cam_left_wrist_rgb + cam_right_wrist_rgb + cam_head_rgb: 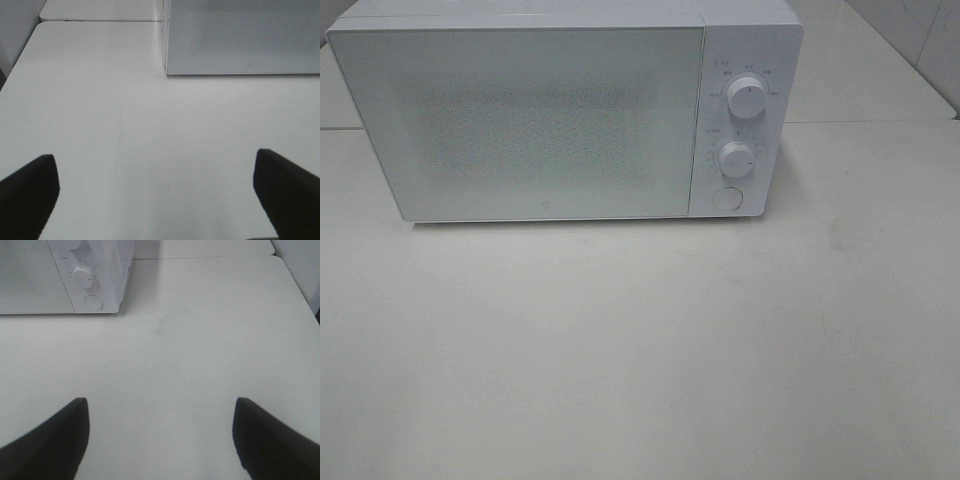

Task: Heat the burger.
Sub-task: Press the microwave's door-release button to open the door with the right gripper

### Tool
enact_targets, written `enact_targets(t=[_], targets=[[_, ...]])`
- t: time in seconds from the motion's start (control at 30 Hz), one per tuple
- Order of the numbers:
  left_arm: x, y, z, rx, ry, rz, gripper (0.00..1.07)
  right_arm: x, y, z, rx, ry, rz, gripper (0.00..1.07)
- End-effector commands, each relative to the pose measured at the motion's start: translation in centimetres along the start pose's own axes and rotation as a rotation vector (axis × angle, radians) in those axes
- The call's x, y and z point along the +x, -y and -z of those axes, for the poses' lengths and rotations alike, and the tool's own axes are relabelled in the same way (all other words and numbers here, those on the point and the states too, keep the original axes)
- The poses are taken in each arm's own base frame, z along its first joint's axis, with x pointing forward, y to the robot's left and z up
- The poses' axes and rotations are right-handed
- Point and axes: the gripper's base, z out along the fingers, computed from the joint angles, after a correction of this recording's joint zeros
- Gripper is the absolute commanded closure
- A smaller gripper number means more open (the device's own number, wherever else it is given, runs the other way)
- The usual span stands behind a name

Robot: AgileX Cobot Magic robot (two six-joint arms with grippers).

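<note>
Looked like a lab mock-up of a kitchen rather than a home one: a white microwave (540,120) with a top knob (747,98), a lower knob (736,158) and a round button (727,198) sat on a plain white table (640,350). That table butted against another, with the seam (870,122) showing beside the microwave. A pale tiled wall (920,35) ran behind on the right.
</note>
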Motion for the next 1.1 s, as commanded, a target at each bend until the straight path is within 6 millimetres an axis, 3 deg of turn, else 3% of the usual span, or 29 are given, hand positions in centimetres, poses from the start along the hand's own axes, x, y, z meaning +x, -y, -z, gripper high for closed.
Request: enact_targets(t=[0.03, 0.23, 0.43, 0.6, 0.7, 0.8, 1.1], targets=[[0.2, 0.0, 0.1, -0.003, 0.011, -0.006, 0.09, -0.2, 0.0, 0.6, 0.006, 0.037, 0.006, 0.31], [0.2, 0.0, 0.1, -0.003, 0.011, -0.006, 0.09, -1.9, -0.2, 0.5, 0.003, 0.049, 0.007, 0.31], [0.2, 0.0, 0.1, -0.003, 0.011, -0.006, 0.09, -3.7, -0.5, -1.2, 0.0, 0.05, 0.01, 0.31], [0.2, 0.0, 0.1, -0.003, 0.011, -0.006, 0.09, -5.6, -0.8, -3.8, 0.001, 0.032, 0.015, 0.31], [0.2, 0.0, 0.1, -0.003, 0.011, -0.006, 0.09, -5.9, -0.9, -4.3, 0.001, 0.029, 0.016, 0.31], [0.2, 0.0, 0.1, -0.003, 0.011, -0.006, 0.09, -7.0, -1.1, -6.5, 0.002, 0.006, 0.02, 0.31], [0.2, 0.0, 0.1, -0.003, 0.011, -0.006, 0.09, -8.2, -1.3, -10.3, 0.003, -0.034, 0.02, 0.31]])
